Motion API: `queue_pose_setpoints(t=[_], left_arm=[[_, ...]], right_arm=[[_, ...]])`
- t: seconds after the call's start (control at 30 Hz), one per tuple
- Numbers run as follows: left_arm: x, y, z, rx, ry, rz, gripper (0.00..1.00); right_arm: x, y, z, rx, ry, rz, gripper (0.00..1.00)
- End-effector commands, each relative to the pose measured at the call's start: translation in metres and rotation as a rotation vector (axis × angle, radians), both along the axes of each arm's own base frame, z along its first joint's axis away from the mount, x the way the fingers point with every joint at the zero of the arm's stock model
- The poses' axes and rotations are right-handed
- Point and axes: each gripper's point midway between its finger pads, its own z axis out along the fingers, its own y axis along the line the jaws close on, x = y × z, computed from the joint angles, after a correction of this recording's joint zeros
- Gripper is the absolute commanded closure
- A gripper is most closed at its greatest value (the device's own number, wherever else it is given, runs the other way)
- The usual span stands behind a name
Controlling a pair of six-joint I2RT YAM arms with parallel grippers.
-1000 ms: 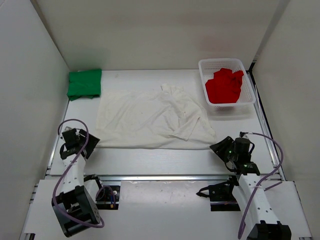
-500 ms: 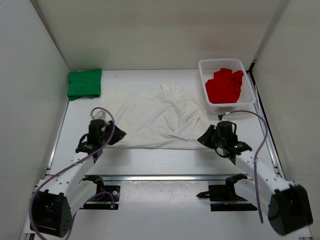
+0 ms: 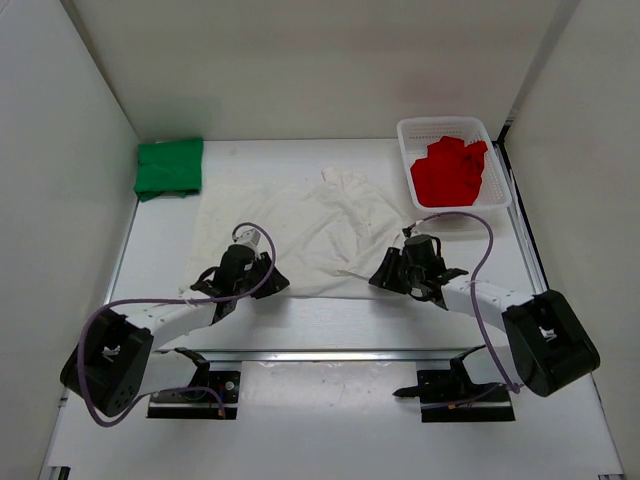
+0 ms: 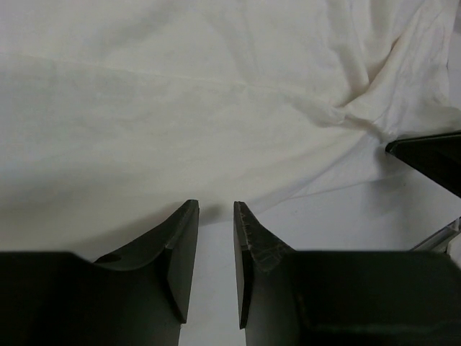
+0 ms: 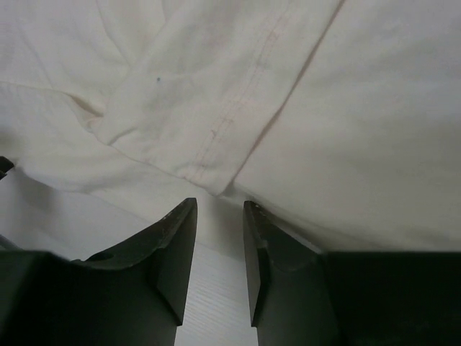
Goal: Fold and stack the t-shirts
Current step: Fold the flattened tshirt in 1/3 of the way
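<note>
The white t-shirt [image 3: 310,230] lies spread out and wrinkled in the middle of the table. My left gripper [image 3: 272,281] sits low at its near hem, left of centre. In the left wrist view the gripper [image 4: 215,205] is open by a narrow gap with nothing in it, its tips at the hem of the white t-shirt [image 4: 216,108]. My right gripper [image 3: 384,276] is at the near right hem. It [image 5: 220,205] is open too, a stitched fold of the white t-shirt [image 5: 238,115] just ahead of its tips. The green t-shirt [image 3: 169,167] lies folded at the back left. The red t-shirt [image 3: 449,172] is bunched up.
A white mesh basket [image 3: 404,131] at the back right holds the red t-shirt. White walls close in the table on the left, the back and the right. The other arm's black tip [image 4: 432,158] shows at the right of the left wrist view.
Both arms have reached forward from the near corners and inward to the white t-shirt's near hem. They now lie low over the table.
</note>
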Motion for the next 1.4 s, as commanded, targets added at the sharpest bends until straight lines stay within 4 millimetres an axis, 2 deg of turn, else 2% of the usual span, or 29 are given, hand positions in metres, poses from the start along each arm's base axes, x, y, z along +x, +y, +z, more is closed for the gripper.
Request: queue_pose_setpoints(t=[0.0, 0.07, 0.27, 0.33, 0.4, 0.53, 0.63, 0.7, 0.77, 0.8, 0.83, 0.9, 0.97, 1.0, 1.03, 1.1, 1.13, 1.2, 1.23, 1.27, 1.3, 1.33, 1.37], left_arm=[[0.010, -0.007, 0.008, -0.001, -0.069, -0.011, 0.63], [0.009, 0.000, -0.002, 0.011, -0.055, 0.003, 0.65], [-0.001, 0.013, -0.020, 0.064, -0.038, 0.018, 0.65], [-0.008, 0.021, -0.028, 0.079, -0.034, 0.032, 0.65], [-0.010, 0.026, -0.031, 0.059, -0.021, 0.051, 0.66], [-0.014, 0.021, -0.027, 0.041, -0.029, 0.032, 0.66], [-0.014, 0.015, -0.018, 0.014, -0.044, 0.023, 0.67], [-0.011, 0.014, -0.012, 0.009, -0.059, 0.027, 0.67], [-0.010, 0.010, -0.008, 0.000, -0.059, 0.021, 0.68], [-0.010, 0.010, -0.008, 0.002, -0.054, 0.021, 0.68], [-0.009, 0.007, -0.005, -0.001, -0.060, 0.011, 0.68], [-0.009, 0.004, -0.002, -0.004, -0.064, 0.002, 0.68], [-0.009, 0.002, -0.002, -0.003, -0.068, -0.001, 0.69], [-0.007, 0.002, 0.001, -0.003, -0.075, 0.003, 0.68], [-0.007, 0.000, 0.003, -0.013, -0.074, 0.001, 0.68], [-0.008, -0.004, 0.007, -0.015, -0.084, -0.008, 0.69], [-0.008, -0.007, 0.010, -0.018, -0.093, -0.012, 0.69], [-0.008, -0.016, 0.016, -0.013, -0.104, -0.036, 0.68], [-0.009, -0.021, 0.014, 0.000, -0.102, -0.050, 0.68], [-0.009, -0.029, 0.020, -0.003, -0.114, -0.073, 0.68], [-0.009, -0.035, 0.019, 0.005, -0.110, -0.086, 0.68], [-0.009, -0.038, 0.015, 0.022, -0.104, -0.098, 0.68], [-0.008, -0.045, 0.017, 0.021, -0.106, -0.112, 0.68]], right_arm=[[0.027, 0.015, 0.026, 0.073, -0.101, 0.017, 0.69], [0.029, 0.015, 0.024, 0.086, -0.089, 0.023, 0.73], [0.038, 0.018, 0.020, 0.081, -0.075, 0.023, 0.72], [0.037, 0.018, 0.013, 0.064, -0.050, 0.032, 0.72], [0.037, 0.023, 0.013, 0.083, -0.043, 0.053, 0.75], [0.043, 0.030, 0.016, 0.123, -0.027, 0.047, 0.92], [0.056, 0.035, 0.028, 0.113, -0.047, 0.050, 0.95], [0.076, 0.039, 0.042, 0.130, -0.087, 0.029, 0.97], [0.097, 0.042, 0.040, 0.113, -0.083, 0.021, 0.98], [0.109, 0.050, 0.053, 0.133, -0.101, 0.035, 1.00], [0.115, 0.050, 0.040, 0.107, -0.070, 0.023, 1.00], [0.145, 0.061, 0.063, 0.099, -0.134, 0.029, 1.00], [0.157, 0.069, 0.061, 0.074, -0.125, 0.045, 0.95], [0.165, 0.076, 0.069, 0.070, -0.147, 0.066, 0.87], [0.161, 0.079, 0.065, 0.056, -0.121, 0.085, 0.80], [0.161, 0.082, 0.070, 0.023, -0.141, 0.105, 0.70], [0.157, 0.080, 0.070, 0.017, -0.147, 0.106, 0.64], [0.148, 0.070, 0.083, 0.031, -0.174, 0.095, 0.57], [0.135, 0.063, 0.071, 0.026, -0.149, 0.082, 0.57], [0.131, 0.055, 0.080, 0.029, -0.179, 0.059, 0.62], [0.121, 0.048, 0.081, 0.048, -0.199, 0.044, 0.68], [0.104, 0.039, 0.063, 0.033, -0.165, 0.035, 0.78], [0.097, 0.038, 0.068, 0.032, -0.185, 0.034, 0.85]])
